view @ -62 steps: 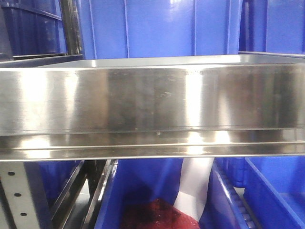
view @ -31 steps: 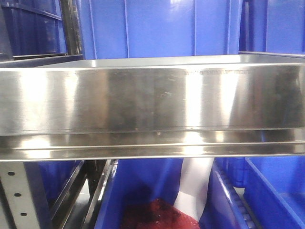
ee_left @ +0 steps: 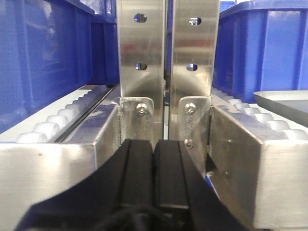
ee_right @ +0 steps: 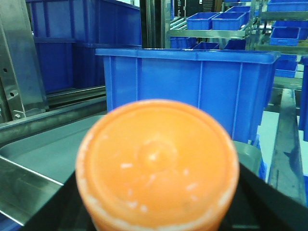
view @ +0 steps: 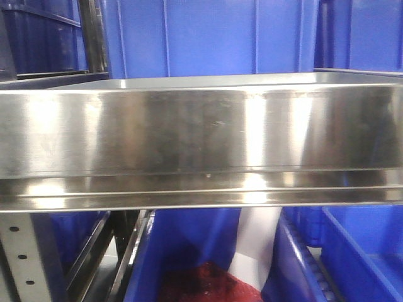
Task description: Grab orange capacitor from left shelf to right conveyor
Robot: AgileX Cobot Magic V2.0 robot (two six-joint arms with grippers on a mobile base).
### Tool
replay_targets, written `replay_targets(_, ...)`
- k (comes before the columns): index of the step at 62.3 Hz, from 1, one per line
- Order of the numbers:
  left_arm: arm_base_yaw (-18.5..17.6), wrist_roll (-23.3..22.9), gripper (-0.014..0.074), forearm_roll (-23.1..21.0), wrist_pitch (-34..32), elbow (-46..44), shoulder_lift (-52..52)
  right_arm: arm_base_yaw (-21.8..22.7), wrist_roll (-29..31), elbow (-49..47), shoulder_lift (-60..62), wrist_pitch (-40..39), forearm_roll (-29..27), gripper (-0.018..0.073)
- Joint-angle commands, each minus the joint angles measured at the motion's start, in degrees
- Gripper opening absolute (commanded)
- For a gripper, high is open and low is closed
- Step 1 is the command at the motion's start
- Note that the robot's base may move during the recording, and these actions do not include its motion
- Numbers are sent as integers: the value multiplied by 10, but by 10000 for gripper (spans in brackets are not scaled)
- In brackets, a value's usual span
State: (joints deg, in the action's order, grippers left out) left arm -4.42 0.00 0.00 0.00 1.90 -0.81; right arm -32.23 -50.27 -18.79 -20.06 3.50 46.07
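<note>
Only reflections on the shelf lip are altered. The orange capacitor is clamped by the right gripper, ready for transfer; the left gripper is clenched empty.

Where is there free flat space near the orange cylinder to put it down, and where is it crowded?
Free: the bare floor of the grey metal tray left of the small cylindrical orange capacitor, bordered by the steel rail behind and the tray's shiny rim in front. Crowded: behind the capacitor, the large blue plastic bin.

steel shelf, tall shiny lip
</note>
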Motion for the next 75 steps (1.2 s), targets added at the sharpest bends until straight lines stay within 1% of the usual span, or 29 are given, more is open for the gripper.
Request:
replay_targets(1, -1, 0, -105, -3, -52, -4, 6, 0, 3, -17, -3, -31, 12, 48)
replay_targets(75, -1, 0, -105, -3, -52, -4, 6, 0, 3, -17, -3, -30, 12, 48)
